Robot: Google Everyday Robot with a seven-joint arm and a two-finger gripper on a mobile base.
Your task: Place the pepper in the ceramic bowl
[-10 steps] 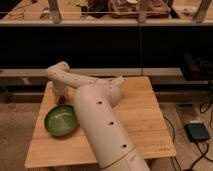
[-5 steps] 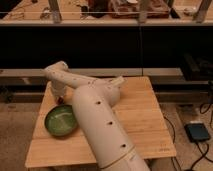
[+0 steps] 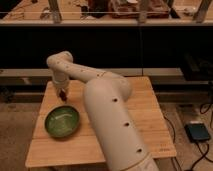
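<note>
While the gripper point(image 3: 62, 95) hangs just above the table point(image 3: 145, 115) with a small dark red thing, seemingly the pepper point(image 3: 63, 96), clenched in its jaws, the carry step is under way; the ceramic bowl point(image 3: 62, 121) lies just below and ahead, so next comes a short move over it before letting go.

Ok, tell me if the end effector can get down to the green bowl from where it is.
Probably yes. The end effector hangs just above and behind the ceramic bowl, and nothing lies between them on the wooden table.
</note>
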